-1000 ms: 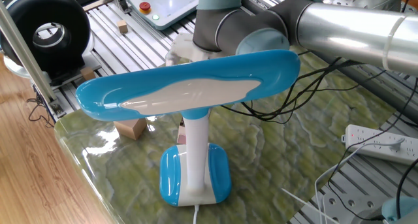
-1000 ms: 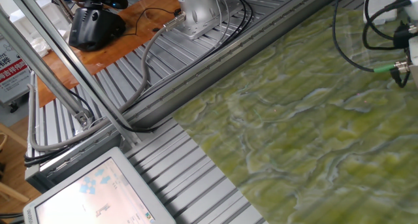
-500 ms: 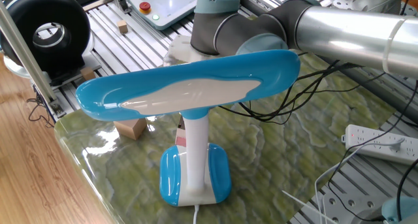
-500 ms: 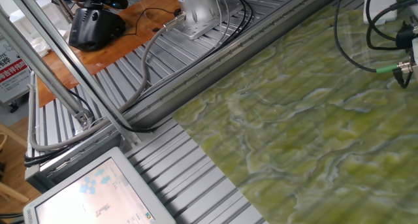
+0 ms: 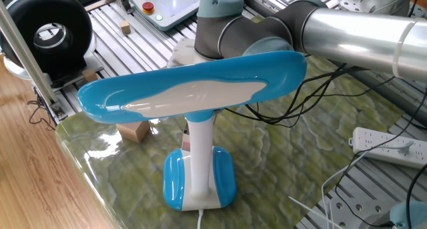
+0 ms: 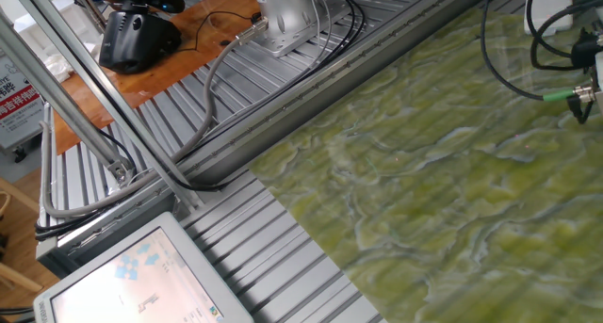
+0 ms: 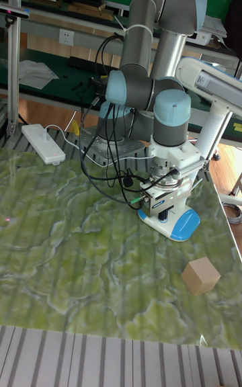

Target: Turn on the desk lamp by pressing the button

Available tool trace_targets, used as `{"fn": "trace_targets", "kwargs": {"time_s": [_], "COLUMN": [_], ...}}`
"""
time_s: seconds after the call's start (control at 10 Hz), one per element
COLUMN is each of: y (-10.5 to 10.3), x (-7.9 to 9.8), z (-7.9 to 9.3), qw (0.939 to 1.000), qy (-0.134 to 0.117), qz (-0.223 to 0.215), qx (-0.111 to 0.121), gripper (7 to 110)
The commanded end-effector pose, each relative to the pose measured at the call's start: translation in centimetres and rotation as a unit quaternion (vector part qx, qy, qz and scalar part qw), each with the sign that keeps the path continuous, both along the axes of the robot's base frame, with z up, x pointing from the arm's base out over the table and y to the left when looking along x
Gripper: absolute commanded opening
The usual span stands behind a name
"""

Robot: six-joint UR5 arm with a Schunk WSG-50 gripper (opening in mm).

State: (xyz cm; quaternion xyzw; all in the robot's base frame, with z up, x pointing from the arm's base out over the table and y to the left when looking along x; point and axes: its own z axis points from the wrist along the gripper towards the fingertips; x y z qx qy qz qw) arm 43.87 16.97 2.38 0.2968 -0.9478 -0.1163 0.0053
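Note:
The desk lamp [image 5: 193, 92] stands at the near edge of the green mat, its wide blue-and-white head on a white stem over a blue-and-white base [image 5: 200, 179]. In the tall fixed view the gripper [image 7: 160, 207] points straight down and sits just over the lamp base [image 7: 180, 224]. Its fingertips are too small and crowded by cables for me to see a gap or a contact. The button is hidden under the gripper. In the one fixed view the lamp head and stem hide the gripper. No light shows from the lamp.
A wooden block [image 7: 200, 275] lies on the mat close to the lamp base, also visible as the wooden block [image 5: 133, 130]. A white power strip [image 5: 390, 145] lies at the mat's edge. Black cables [image 5: 293, 109] trail from the arm. A teach pendant [image 6: 132, 276] rests on the aluminium rails.
The arm's wrist has sunk slightly in the one fixed view, and its cable plug has edged right in the other. The lamp has not moved.

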Motion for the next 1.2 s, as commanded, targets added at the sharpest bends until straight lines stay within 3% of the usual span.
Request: {"fn": "trace_targets", "kwargs": {"time_s": [0.0, 0.3, 0.5, 1.1], "y": [-0.1, 0.3, -0.2, 1.2], "x": [-0.7, -0.8, -0.5, 0.0], "z": [-0.2, -0.1, -0.2, 0.2], "qw": [1.0, 0.9998, 0.9996, 0.9996], "qy": [0.001, -0.005, -0.01, -0.013], "qz": [0.009, 0.02, 0.025, 0.025], "qx": [-0.003, 0.003, -0.009, 0.004], "gripper": [7, 7, 7, 7]}}
